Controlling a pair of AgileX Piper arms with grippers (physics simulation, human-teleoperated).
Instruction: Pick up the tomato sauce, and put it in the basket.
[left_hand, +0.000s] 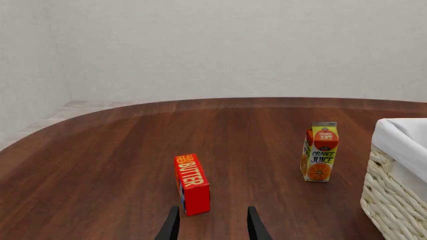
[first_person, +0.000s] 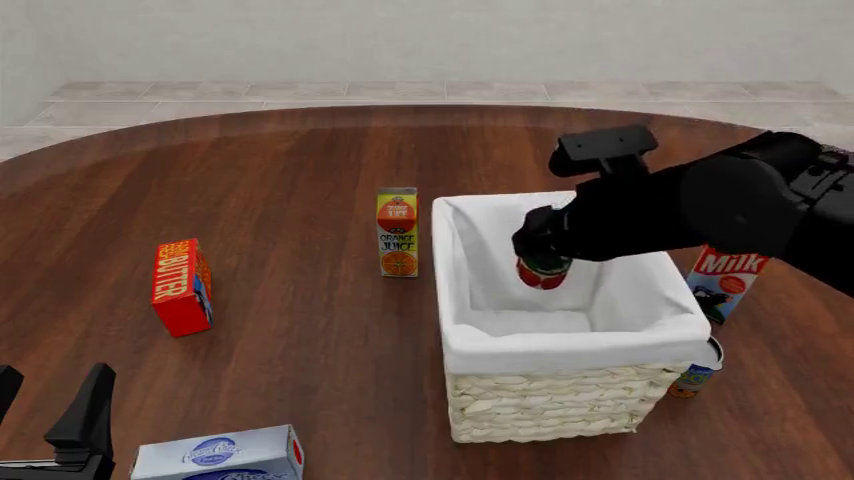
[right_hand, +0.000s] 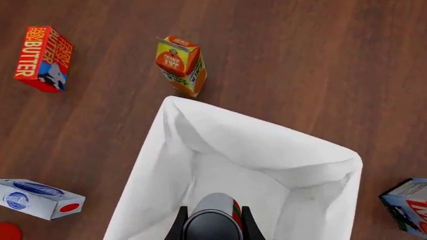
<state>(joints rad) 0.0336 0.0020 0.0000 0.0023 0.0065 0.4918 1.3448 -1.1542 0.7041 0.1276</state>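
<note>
A: What is the right gripper (right_hand: 212, 226) doing?

B: It is gripping the tomato sauce (first_person: 542, 271), its 2 fingers clamping the can's sides, and it is hanging over the basket (first_person: 574, 405), above the white lining and inside the rim's outline.

A: So which step is this?

B: I'm judging it as the placing step: the can is lifted and over the opening, not yet resting on the floor.

A: And next?

B: Probably lowering a little, then parting the fingers so the can is dropping upright onto the lining.

A: The left gripper (left_hand: 212, 225)?

B: It is sitting parted and holding nothing, low near the butter box (left_hand: 192, 184).
</note>
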